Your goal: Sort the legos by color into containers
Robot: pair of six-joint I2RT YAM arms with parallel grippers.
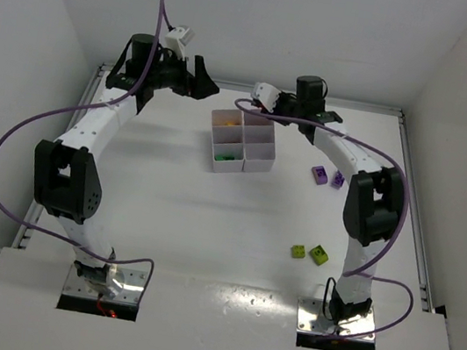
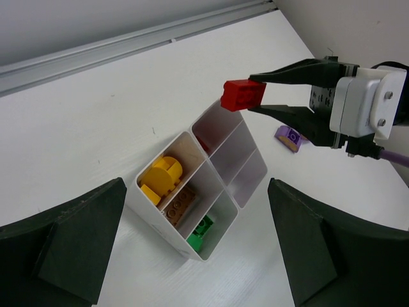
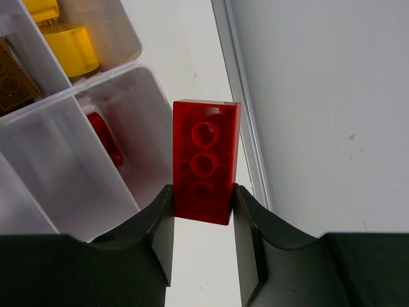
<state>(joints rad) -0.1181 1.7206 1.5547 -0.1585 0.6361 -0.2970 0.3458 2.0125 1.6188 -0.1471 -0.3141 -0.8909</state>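
Right gripper (image 3: pixel 202 203) pinched tight on a red brick (image 3: pixel 204 153), just above the white tray's (image 2: pixel 250 174) far corner compartment where another red piece (image 3: pixel 105 137) lies; left gripper (image 1: pixel 202 81) spread wide, empty, near tray.

Glossy plastic bricks, a thin white tray, matt black fingers

The red brick (image 3: pixel 206 163) is hard, glossy plastic with smooth faces. The yellow brick (image 2: pixel 163 176) and green brick (image 2: pixel 202 230) share that shine, while the brown-orange brick (image 2: pixel 179 203) looks duller. The tray (image 2: pixel 250 167) is thin, smooth, faintly translucent white plastic. The fingers (image 3: pixel 150 240) of the right gripper (image 3: pixel 202 195) are matt black plastic, and its housing (image 2: pixel 367 102) is satin white. The table (image 1: pixel 164 217) is matt white, the rail (image 2: pixel 128 48) along its edge looks like dull metal, and the purple cable (image 2: pixel 393 157) has a smooth sheath
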